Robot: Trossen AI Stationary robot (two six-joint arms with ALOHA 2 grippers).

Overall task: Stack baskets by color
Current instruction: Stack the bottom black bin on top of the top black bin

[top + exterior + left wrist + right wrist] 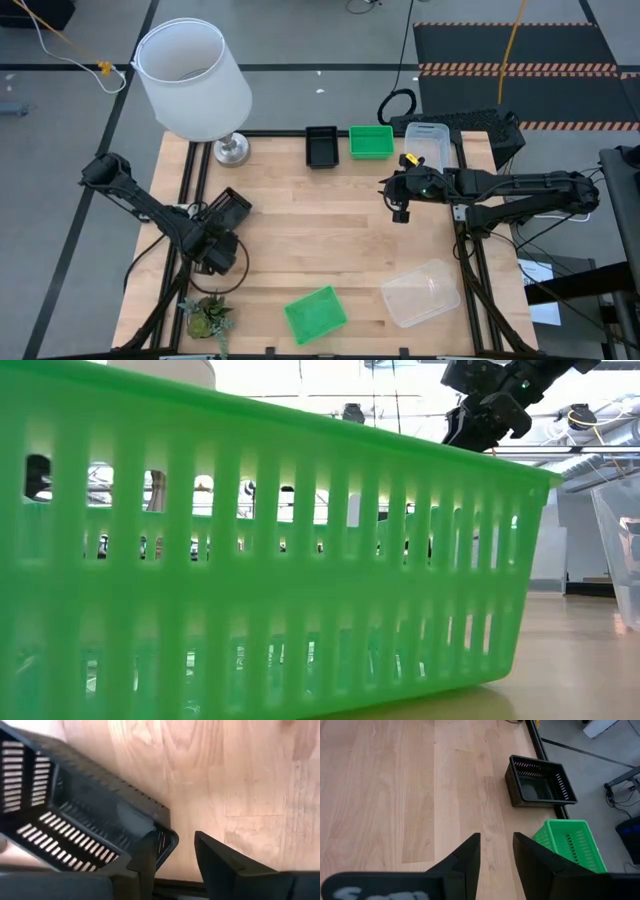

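Observation:
A black basket (230, 209) (75, 815) lies on the table's left side. My left gripper (213, 250) (174, 837) points down over its near corner, open, one finger inside the basket and one outside. My right gripper (400, 210) (496, 837) (480, 420) hovers open and holds nothing above the table's right half. A second black basket (321, 146) (540, 781), a green basket (371, 141) (567, 842) and a clear basket (430, 141) stand in a row at the far edge. Another green basket (315, 313) (270, 560) and another clear basket (420, 292) sit near the front edge. My left gripper stands astride the black basket's end wall at a corner (167, 832), coming from above. The inner finger (142, 857) lies close against the wall; whether it touches I cannot tell. Bare wood shows between the wall and the outer finger (215, 857).
A big white lampshade (193, 78) on a metal foot stands at the far left corner. A small potted plant (207, 318) sits at the near left corner. Bare wood lies across the table's middle (320, 230).

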